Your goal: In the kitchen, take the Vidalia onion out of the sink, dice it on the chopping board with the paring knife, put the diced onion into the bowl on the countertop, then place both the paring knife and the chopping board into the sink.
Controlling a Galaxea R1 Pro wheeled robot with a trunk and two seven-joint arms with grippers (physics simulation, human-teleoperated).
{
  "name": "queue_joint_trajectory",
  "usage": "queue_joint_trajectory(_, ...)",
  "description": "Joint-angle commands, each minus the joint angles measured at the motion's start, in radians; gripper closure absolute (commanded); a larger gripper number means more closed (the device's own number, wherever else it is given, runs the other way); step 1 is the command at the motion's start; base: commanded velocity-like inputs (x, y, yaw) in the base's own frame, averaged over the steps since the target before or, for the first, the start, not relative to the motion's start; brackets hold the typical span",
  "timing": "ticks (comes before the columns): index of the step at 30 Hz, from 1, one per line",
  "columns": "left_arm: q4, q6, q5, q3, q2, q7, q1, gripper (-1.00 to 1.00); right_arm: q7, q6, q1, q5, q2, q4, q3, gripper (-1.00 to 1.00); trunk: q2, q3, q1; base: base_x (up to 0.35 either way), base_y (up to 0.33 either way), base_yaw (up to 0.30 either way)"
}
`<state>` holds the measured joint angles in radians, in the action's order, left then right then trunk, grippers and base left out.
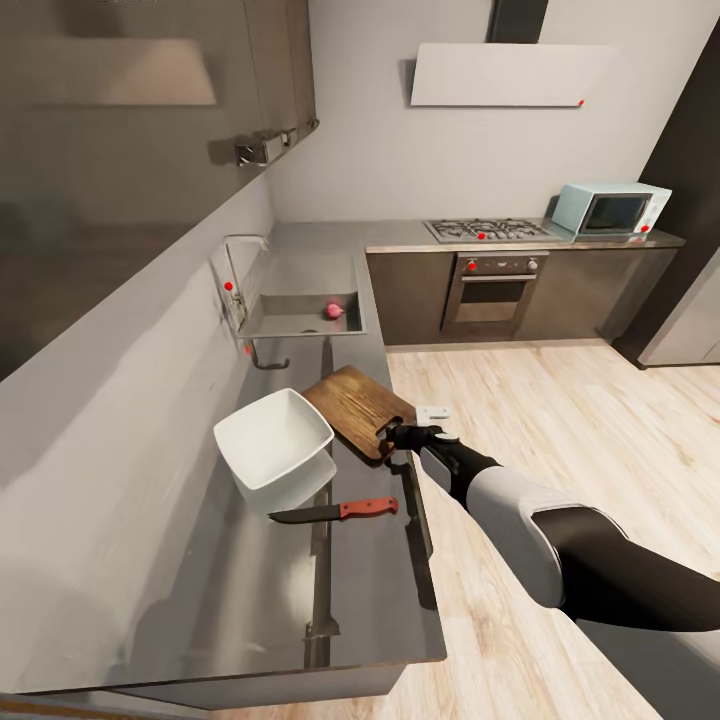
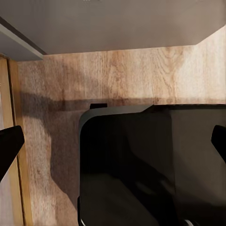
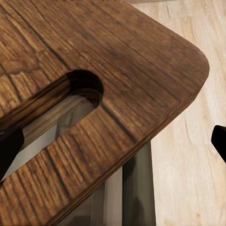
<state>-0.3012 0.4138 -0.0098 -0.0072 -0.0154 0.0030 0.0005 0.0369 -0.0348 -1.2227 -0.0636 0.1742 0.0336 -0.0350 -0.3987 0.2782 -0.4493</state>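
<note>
The pinkish Vidalia onion (image 1: 332,311) lies in the steel sink (image 1: 290,322) at the far end of the grey countertop (image 1: 372,580). Nearer, the dark-brown chopping board (image 1: 352,405) lies by the counter's front edge, its left side next to the white square bowl (image 1: 272,440). The paring knife (image 1: 335,512) with its orange-red handle lies on the countertop in front of the bowl. My right gripper (image 1: 396,434) is open at the board's slot end (image 3: 70,94), one fingertip (image 3: 9,150) on each side. My left gripper (image 2: 113,146) is open over the floor, holding nothing.
A curved tap (image 1: 236,262) with a red knob stands at the sink's wall side. A hob (image 1: 486,230), oven (image 1: 495,290) and microwave (image 1: 612,209) line the far counter. Wooden floor (image 1: 560,420) spreads to the right. My dark base (image 2: 150,165) sits below the left gripper.
</note>
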Motion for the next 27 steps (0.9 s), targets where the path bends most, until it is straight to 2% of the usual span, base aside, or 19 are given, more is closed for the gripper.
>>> queue_joint_trajectory(1,-0.001,0.002,-0.001,-0.001,0.0,0.0,0.0,-1.0,0.004,-0.004,0.0,-0.008,0.0,-0.015,-0.013,-1.0,-0.001,0.002,-0.001,0.0,0.0,0.0)
queue_joint_trajectory(27,-0.001,0.002,-0.001,-0.001,0.0,0.0,0.0,-1.0,0.001,0.002,0.002,-0.008,0.0,-0.015,-0.013,-1.0,-0.001,0.01,-0.001,0.0,0.0,0.0)
